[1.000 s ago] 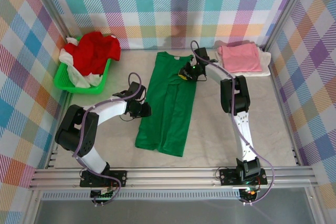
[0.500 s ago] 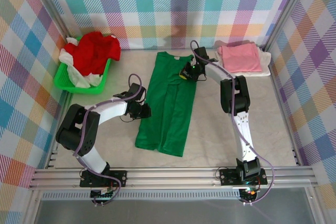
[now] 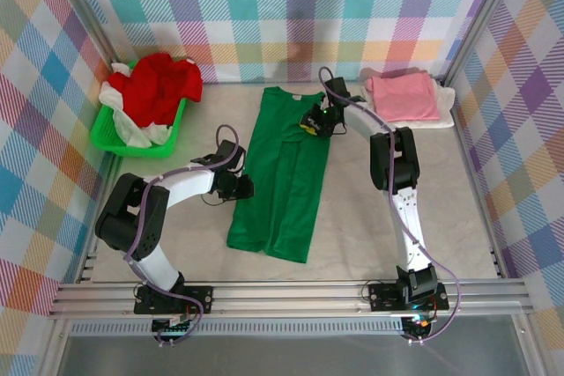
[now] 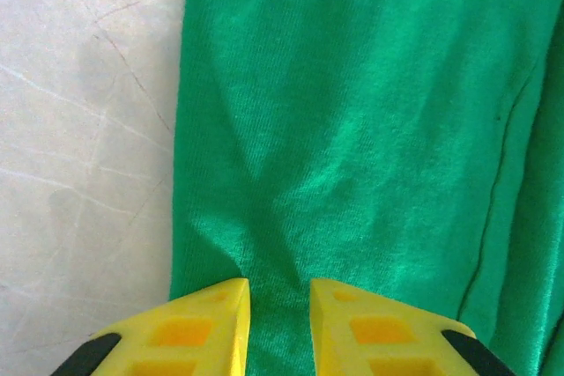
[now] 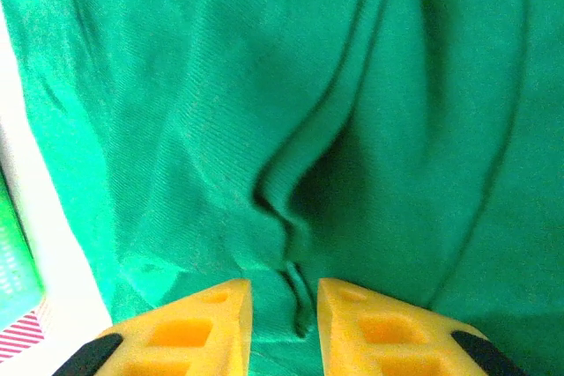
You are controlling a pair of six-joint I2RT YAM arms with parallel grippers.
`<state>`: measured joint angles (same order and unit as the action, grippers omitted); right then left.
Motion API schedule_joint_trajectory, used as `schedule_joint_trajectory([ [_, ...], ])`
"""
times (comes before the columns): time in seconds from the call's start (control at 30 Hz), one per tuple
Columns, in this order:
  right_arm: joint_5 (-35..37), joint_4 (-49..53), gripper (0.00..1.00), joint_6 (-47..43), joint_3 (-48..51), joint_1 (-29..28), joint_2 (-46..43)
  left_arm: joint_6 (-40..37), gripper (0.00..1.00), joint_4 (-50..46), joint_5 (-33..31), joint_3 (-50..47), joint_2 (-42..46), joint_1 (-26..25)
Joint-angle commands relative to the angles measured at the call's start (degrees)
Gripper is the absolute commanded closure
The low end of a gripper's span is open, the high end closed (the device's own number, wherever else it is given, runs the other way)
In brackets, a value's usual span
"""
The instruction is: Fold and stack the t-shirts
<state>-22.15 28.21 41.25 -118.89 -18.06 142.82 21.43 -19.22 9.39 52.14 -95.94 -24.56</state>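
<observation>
Nothing has visibly moved: green shirt [image 3: 280,173] lies flat mid-table. Left gripper [image 4: 278,305] is over its left edge; right gripper [image 5: 284,305], fingers slightly apart, straddles a fold near its collar.

This is a laboratory robot test cell, not a home or a shop. Evidence: two white-and-black robot arms are bolted side by side to an aluminium extrusion rail [image 3: 291,295] at the near edge of a pale, scuffed worktable [image 3: 458,209]. Slanted aluminium frame posts [image 3: 483,19] rise at the corners beyond both grippers. Multicoloured plaid fabric panels [image 3: 291,15] close off the cell on the far side and to the outside of each arm, forming a backdrop rather than room walls. Purple cables [image 3: 445,275] run along the arms to the base mounts. No furniture or household fittings appear within the enclosure.
</observation>
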Motion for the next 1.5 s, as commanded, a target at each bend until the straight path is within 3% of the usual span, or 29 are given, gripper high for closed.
schedule_joint_trajectory([
  [0.0,0.4,1.7,0.74,-0.2,-3.8,-0.7,2.8,0.2,0.75,0.5,-0.6,-0.4,-0.5,0.4],
  [0.37,-0.3,3.2,0.72,-0.4,-8.6,-1.5,6.4,-0.1,0.75,0.6,-0.8,-0.4,-0.8,0.4],
  [0.5,-0.7,3.0,0.82,0.0,-8.7,-1.6,6.3,-0.1,0.75,0.6,-0.7,-0.3,-1.2,0.4],
  [0.93,0.7,3.5,0.98,0.1,-5.2,-1.6,-0.5,0.6,0.75,0.9,-1.1,-0.5,-1.5,0.4],
  [1.47,-0.5,4.3,1.00,1.6,-0.7,-0.9,-7.3,0.8,0.75,0.4,-2.2,-0.2,-1.7,0.5],
])
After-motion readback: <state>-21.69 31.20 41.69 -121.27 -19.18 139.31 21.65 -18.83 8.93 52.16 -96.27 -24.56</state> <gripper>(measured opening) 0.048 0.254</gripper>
